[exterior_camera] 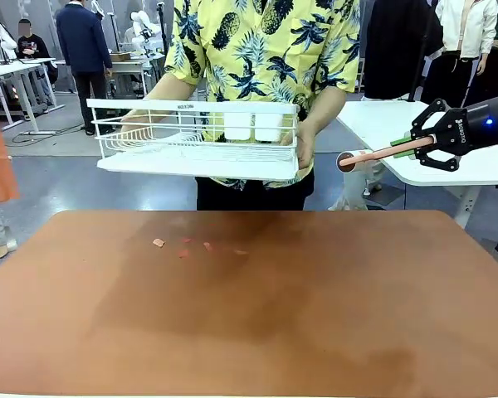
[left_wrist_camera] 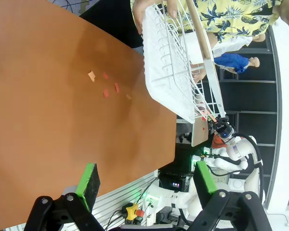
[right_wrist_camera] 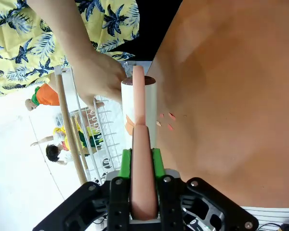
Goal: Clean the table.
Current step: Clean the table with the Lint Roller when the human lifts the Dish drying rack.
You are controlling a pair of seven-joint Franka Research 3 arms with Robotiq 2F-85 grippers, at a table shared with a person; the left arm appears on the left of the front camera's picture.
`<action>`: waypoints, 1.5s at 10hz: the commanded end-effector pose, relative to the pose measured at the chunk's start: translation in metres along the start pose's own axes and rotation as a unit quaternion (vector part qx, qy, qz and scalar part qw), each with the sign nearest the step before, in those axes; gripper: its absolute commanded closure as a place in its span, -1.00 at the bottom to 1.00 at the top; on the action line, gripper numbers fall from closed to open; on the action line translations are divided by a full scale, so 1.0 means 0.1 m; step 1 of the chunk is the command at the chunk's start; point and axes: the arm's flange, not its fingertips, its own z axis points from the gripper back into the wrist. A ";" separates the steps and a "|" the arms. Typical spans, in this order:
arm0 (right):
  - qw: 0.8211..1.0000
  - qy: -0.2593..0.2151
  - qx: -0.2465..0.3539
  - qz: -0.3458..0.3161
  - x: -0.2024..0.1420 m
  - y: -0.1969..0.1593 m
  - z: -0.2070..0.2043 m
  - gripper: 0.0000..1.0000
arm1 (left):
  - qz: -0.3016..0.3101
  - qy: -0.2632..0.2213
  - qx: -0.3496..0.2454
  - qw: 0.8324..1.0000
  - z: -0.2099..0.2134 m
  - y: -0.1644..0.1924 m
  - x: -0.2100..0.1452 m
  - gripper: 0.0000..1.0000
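The reddish-brown table carries a few small pink and orange scraps near its far left middle. My right gripper hovers beyond the table's far right corner, shut on a long salmon-pink utensil. The utensil's round end hangs short of the person's hand. The right wrist view has the utensil clamped between the green pads. My left gripper is open and holds nothing, high over the table, with the scraps farther off.
A person in a yellow patterned shirt holds a white wire rack with both hands above the table's far edge. A white-topped table stands behind on the right. Other people and tables are farther back on the left.
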 end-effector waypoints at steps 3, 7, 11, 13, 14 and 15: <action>1.000 0.000 0.001 0.002 -0.01 0.01 0.00 1.00 | -0.001 -0.001 -0.005 1.000 0.01 0.00 -0.01 -1.00; 1.000 0.000 0.001 0.002 -0.01 0.01 0.00 1.00 | -0.001 -0.001 -0.005 1.000 0.01 0.00 -0.01 -1.00; 1.000 0.000 0.001 0.002 -0.01 0.01 0.00 1.00 | -0.001 -0.001 -0.005 1.000 0.01 0.00 -0.01 -1.00; 1.000 0.000 0.000 0.000 0.00 0.00 0.00 0.58 | -0.001 -0.001 -0.005 1.000 0.01 0.00 -0.01 -1.00; 0.997 0.009 0.002 0.070 -0.03 0.09 -0.02 0.58 | -0.001 -0.001 -0.005 1.000 0.01 0.00 -0.01 -1.00; 0.987 0.038 -0.021 0.154 0.02 0.30 -0.04 0.58 | -0.001 -0.001 -0.005 1.000 0.01 0.00 -0.01 -1.00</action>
